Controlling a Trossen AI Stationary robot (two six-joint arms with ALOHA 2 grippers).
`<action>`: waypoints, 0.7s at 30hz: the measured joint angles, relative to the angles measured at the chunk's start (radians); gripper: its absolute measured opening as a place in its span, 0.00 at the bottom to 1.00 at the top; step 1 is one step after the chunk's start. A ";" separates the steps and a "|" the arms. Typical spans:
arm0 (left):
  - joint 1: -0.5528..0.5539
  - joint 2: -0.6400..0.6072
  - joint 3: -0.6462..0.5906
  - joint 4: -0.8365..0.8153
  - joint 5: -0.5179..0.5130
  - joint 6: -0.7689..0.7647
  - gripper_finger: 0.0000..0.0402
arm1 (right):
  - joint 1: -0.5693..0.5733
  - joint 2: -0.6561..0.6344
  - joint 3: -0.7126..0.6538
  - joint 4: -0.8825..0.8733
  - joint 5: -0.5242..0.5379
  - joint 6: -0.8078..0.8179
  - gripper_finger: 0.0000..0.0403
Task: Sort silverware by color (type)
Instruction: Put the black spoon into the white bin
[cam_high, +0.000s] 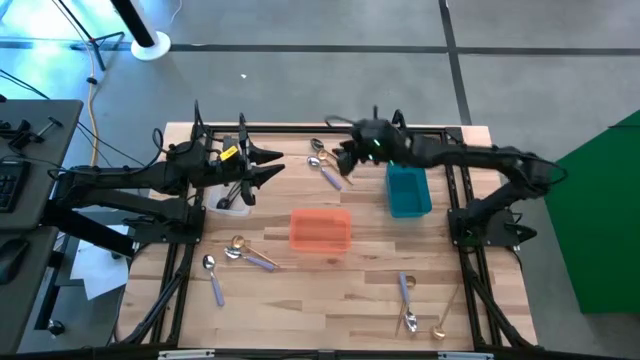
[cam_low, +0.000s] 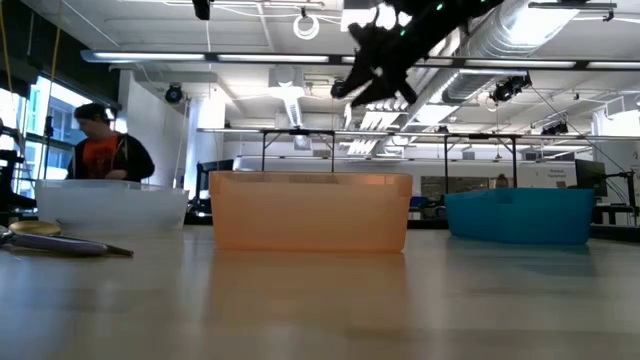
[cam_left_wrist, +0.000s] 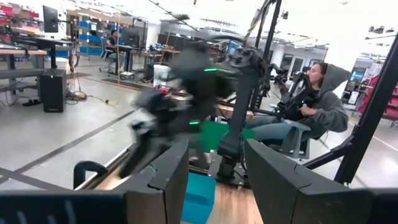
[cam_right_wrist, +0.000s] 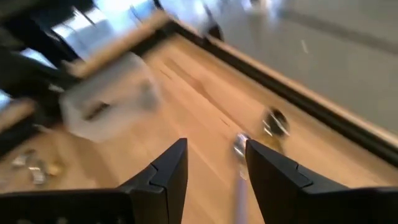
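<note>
Silverware lies scattered on the wooden table (cam_high: 350, 290). A lavender-handled spoon (cam_high: 327, 172) and a gold spoon (cam_high: 317, 147) lie at the far middle. More spoons lie near left (cam_high: 240, 250) and near right (cam_high: 408, 300). Black spoons (cam_high: 236, 196) sit in the clear bin (cam_high: 222, 203). My right gripper (cam_high: 343, 162) hangs open, high above the far-middle spoons; its wrist view shows the lavender spoon (cam_right_wrist: 239, 149) and the gold one (cam_right_wrist: 274, 122) beyond its fingers (cam_right_wrist: 171, 168). My left gripper (cam_high: 275, 165) is held level and open over the clear bin's far side.
An orange bin (cam_high: 320, 229) stands mid-table and a teal bin (cam_high: 408, 190) to its far right. A black frame (cam_high: 300, 128) edges the table. People show in the room beyond, one seated (cam_left_wrist: 320, 99) and one standing (cam_low: 100, 150).
</note>
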 joint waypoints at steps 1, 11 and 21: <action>0.000 0.000 0.000 0.000 0.000 0.000 0.36 | -0.033 0.036 0.040 -0.052 -0.041 0.009 0.36; 0.000 0.000 0.000 0.001 0.000 0.001 0.36 | -0.181 0.368 0.261 -0.227 -0.281 0.013 0.36; 0.000 0.000 0.000 0.001 -0.003 0.000 0.36 | -0.190 0.547 0.277 -0.247 -0.135 0.028 0.36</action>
